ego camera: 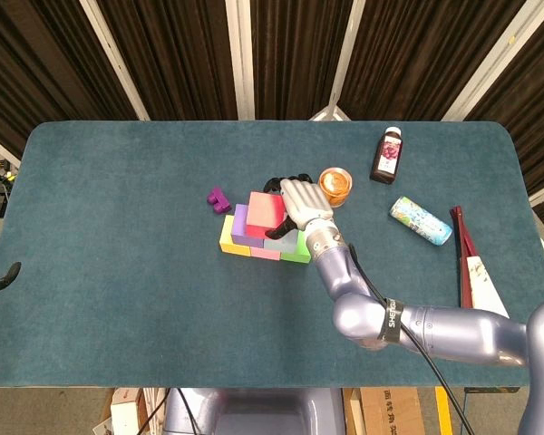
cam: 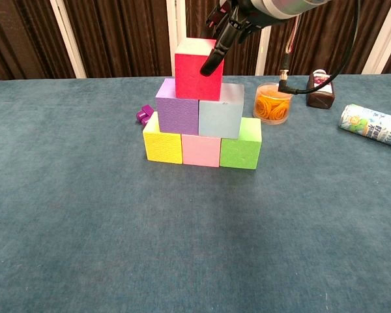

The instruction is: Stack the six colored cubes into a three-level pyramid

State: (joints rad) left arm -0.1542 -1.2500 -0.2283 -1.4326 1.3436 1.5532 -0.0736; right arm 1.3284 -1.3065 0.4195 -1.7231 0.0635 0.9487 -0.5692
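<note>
A three-level stack stands mid-table. Its bottom row is a yellow cube [cam: 163, 145], a pink cube [cam: 201, 150] and a green cube [cam: 240, 151]. A purple cube [cam: 176, 116] and a light blue cube [cam: 220, 117] sit on them. The red cube [cam: 197, 68] [ego camera: 265, 208] rests on top, straddling those two. My right hand [cam: 225, 23] [ego camera: 301, 199] reaches over it from the right and holds it, dark fingers down its front face and the rest curled over the far side. The left hand shows only at the left edge of the head view.
A small purple piece [cam: 144, 115] lies just behind the stack's left end. To the right stand an orange cup of rubber bands [cam: 272, 104] and a dark bottle [cam: 319, 90], with a patterned can [cam: 371, 125] lying on its side. My left hand's dark fingertip [ego camera: 0, 279] pokes in at the left edge.
</note>
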